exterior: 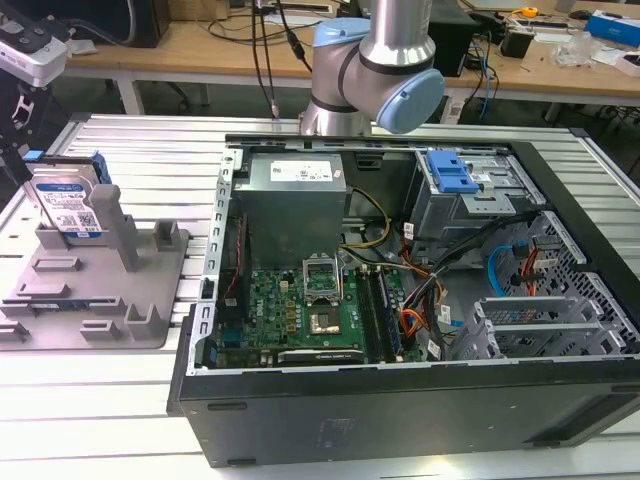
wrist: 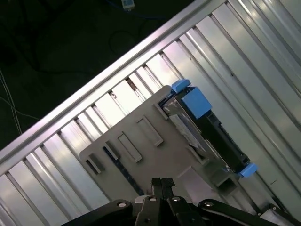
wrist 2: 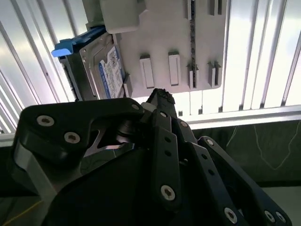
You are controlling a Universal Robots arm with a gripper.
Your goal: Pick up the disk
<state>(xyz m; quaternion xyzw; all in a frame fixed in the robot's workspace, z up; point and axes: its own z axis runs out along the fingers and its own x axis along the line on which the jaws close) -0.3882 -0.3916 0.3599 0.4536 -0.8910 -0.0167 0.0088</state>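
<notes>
The disk (exterior: 68, 205) stands upright on its edge in the grey fixture (exterior: 110, 290) at the exterior view's left. It is silver, with a blue-and-white label and blue side rails. In both wrist views I look down on the disk (wrist 2: 101, 70) (wrist: 202, 132) at one end of the fixture (wrist 2: 174, 42) (wrist: 136, 141). My gripper (wrist: 162, 182) (wrist 2: 160, 96) hangs above the fixture, apart from the disk. Its black fingertips are shut together and hold nothing. The wrist gear (exterior: 30, 45) shows at the exterior view's upper left, above the disk.
An open computer case (exterior: 215, 250) lies right of the fixture on the ribbed aluminium table (exterior: 130, 150). It holds a motherboard, cables and a blue drive-bay latch (exterior: 450, 170). The arm's base (exterior: 370, 60) rises behind the case. Cluttered desks stand beyond.
</notes>
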